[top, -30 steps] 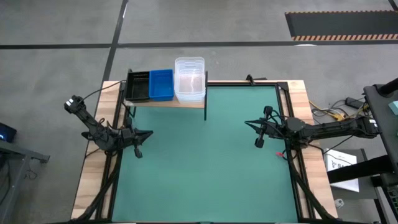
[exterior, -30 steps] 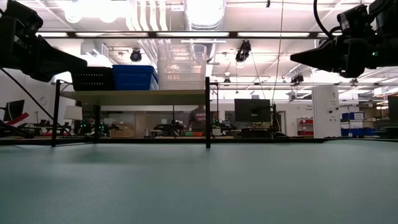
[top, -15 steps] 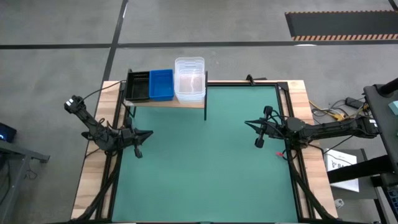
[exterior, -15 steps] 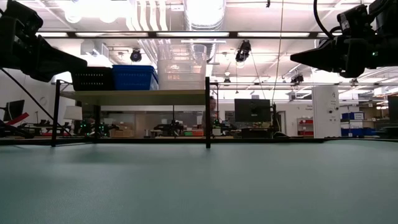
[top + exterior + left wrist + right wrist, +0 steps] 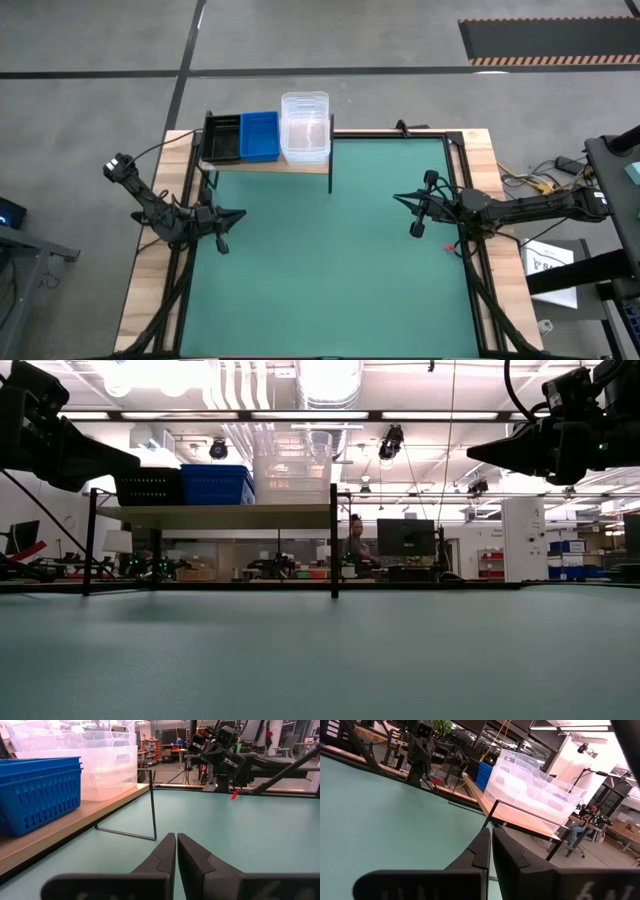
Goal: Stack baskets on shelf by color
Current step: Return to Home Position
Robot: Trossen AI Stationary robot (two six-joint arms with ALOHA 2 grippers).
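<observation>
The wooden shelf (image 5: 268,163) stands on thin black legs at the table's far left. On it sit, side by side, a black basket stack (image 5: 221,139), a blue basket stack (image 5: 259,136) and a clear basket stack (image 5: 305,128). My left gripper (image 5: 240,214) hovers shut over the table's left edge, pointing level toward the right. My right gripper (image 5: 399,198) hovers shut at the right edge, pointing left. Both are empty. The left wrist view shows the blue baskets (image 5: 37,792) and clear baskets (image 5: 95,765); the right wrist view shows the clear baskets (image 5: 530,795).
The green mat (image 5: 330,260) lies bare between the two arms. The shelf's black leg (image 5: 334,540) stands on the mat near the table's far middle. A person (image 5: 356,540) is in the room beyond the table.
Both arms have kept still. A person in the room behind the table has walked to the right.
</observation>
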